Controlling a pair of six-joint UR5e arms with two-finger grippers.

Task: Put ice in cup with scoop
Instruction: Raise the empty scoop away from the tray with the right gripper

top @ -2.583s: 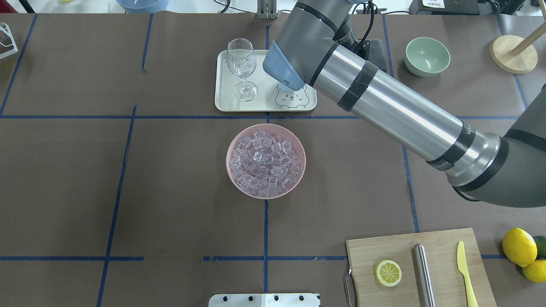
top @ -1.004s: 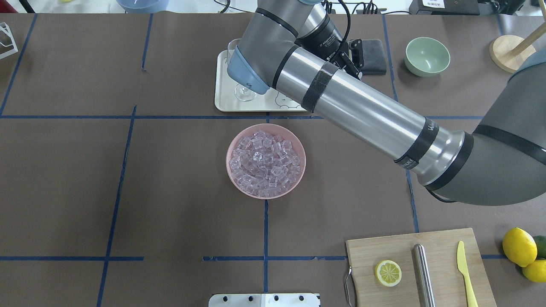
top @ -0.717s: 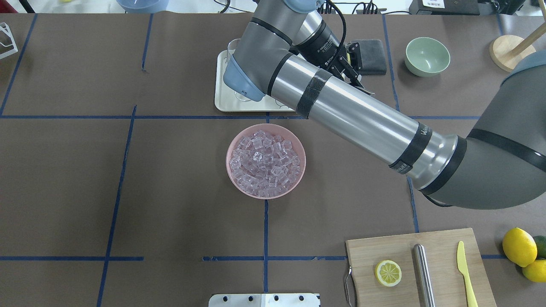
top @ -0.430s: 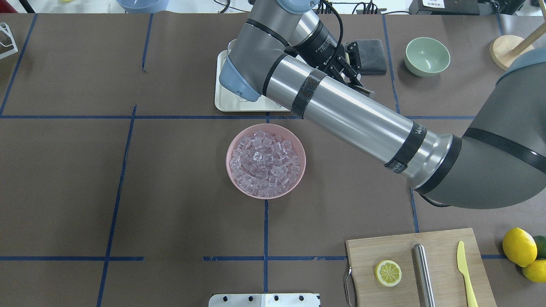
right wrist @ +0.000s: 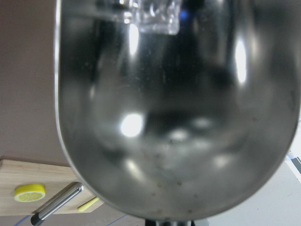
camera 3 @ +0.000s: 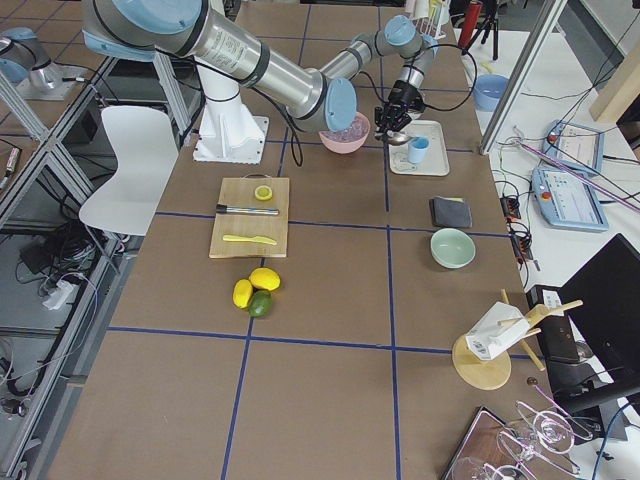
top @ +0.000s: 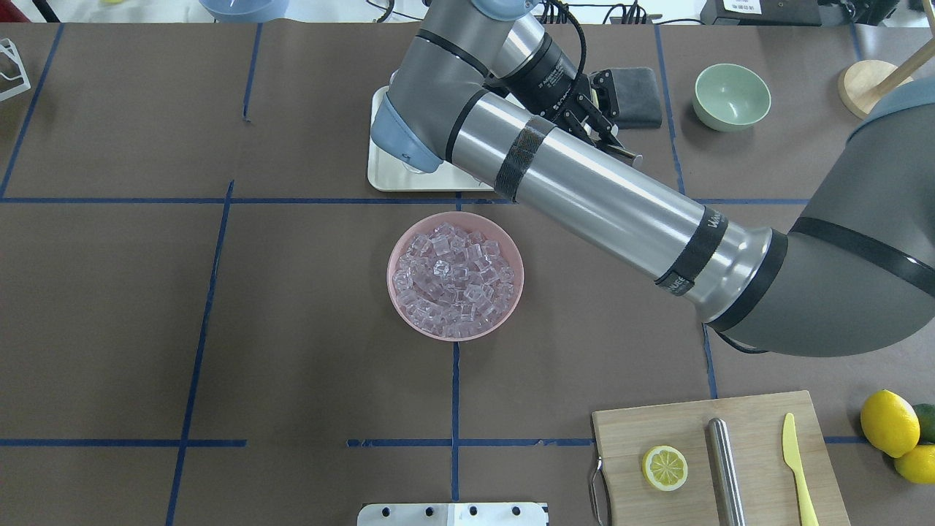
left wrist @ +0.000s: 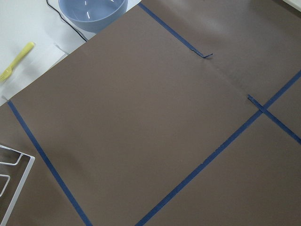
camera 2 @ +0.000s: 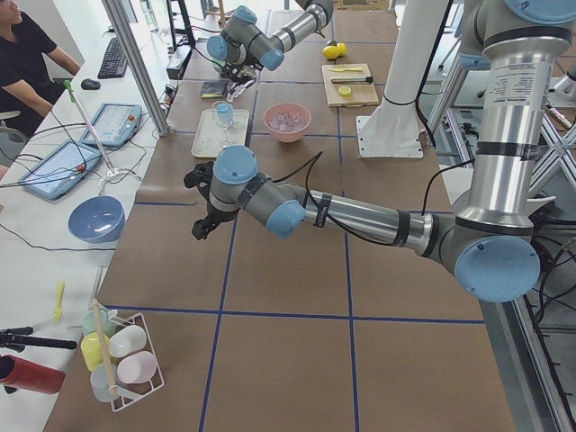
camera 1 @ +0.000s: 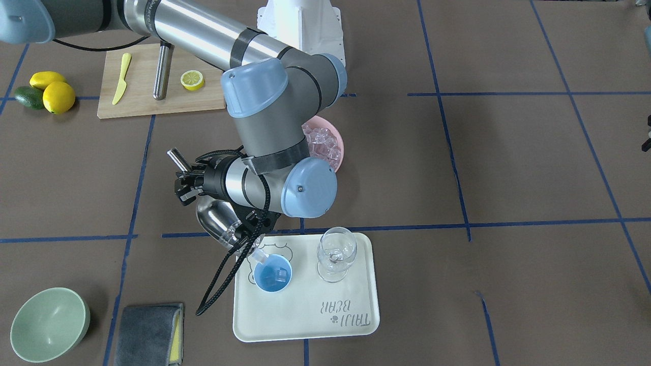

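Note:
My right gripper [camera 1: 187,184] is shut on the rod handle of the steel scoop [camera 1: 217,222]. The scoop is tipped down towards the light-blue cup [camera 1: 273,275] on the cream tray [camera 1: 325,315]. A few ice cubes lie in the cup and one sits at the scoop's lip [camera 1: 257,253]. In the right wrist view the scoop's trough [right wrist: 174,117] fills the frame, with ice [right wrist: 150,14] at its far lip. More ice fills the pink bowl [top: 455,275]. In the overhead view my right arm hides the cup. My left gripper [camera 2: 200,229] hangs over bare table; it is open and empty.
A clear wine glass [camera 1: 335,254] stands on the tray right beside the cup. A green bowl [camera 1: 48,323] and a grey cloth [camera 1: 147,325] lie near the tray. A cutting board [top: 719,460] holds a lemon slice, a steel cylinder and a yellow knife.
My right arm's wrist has swung left over the tray and now hides the wine glass. The wrist has turned, and the scoop's handle has come into the overhead view.

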